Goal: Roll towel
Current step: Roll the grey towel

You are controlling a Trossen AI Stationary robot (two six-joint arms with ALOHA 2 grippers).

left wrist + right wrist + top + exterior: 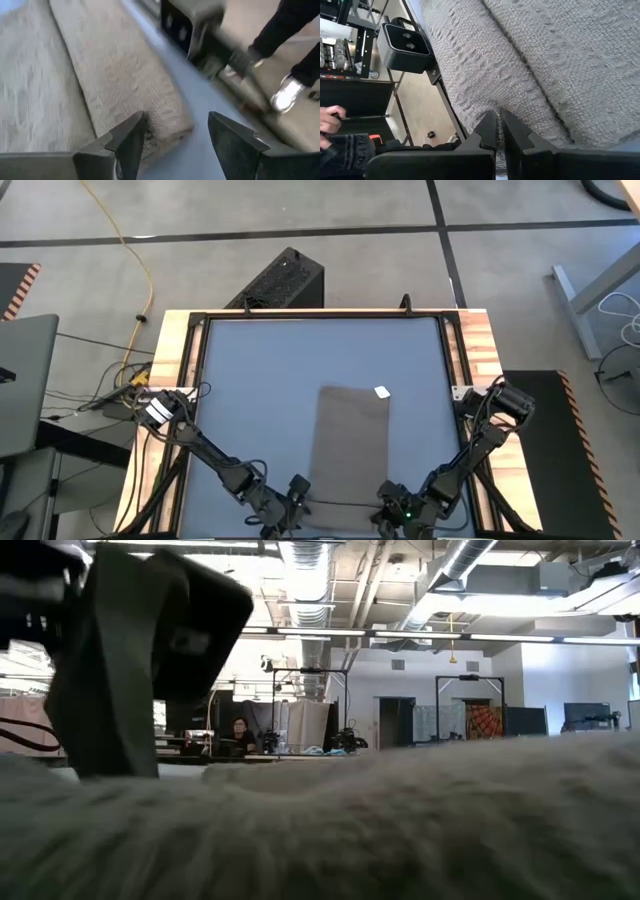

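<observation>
The taupe towel (352,445) lies flat on the blue-grey mat (260,380), long side running near to far. Its white tag (381,392) is at the far right corner. Its near end is turned over into a thick fold (150,100), which fills the foreground of the low view (400,830). My left gripper (175,135) is open at the fold's left corner (172,125), one finger over the cloth and one over the mat. My right gripper (499,132) is shut on the fold's right end. In the high view both grippers sit at the towel's near corners, left (296,498) and right (396,508). My left gripper has one finger (132,142) against or just over the fold's left corner; I cannot tell whether it touches. My right gripper pinches the ridge of the towel's near fold (495,107) between its two fingertips, several layers. The fingers lie low along the table. The towel rests on the mat.
The mat has a black frame and wooden side rails (478,350). The low camera's housing (405,42) sits at the near edge. A person's legs and shoes (290,95) stand beside the table, and a hand (330,120) shows. Free mat lies to the far side and left.
</observation>
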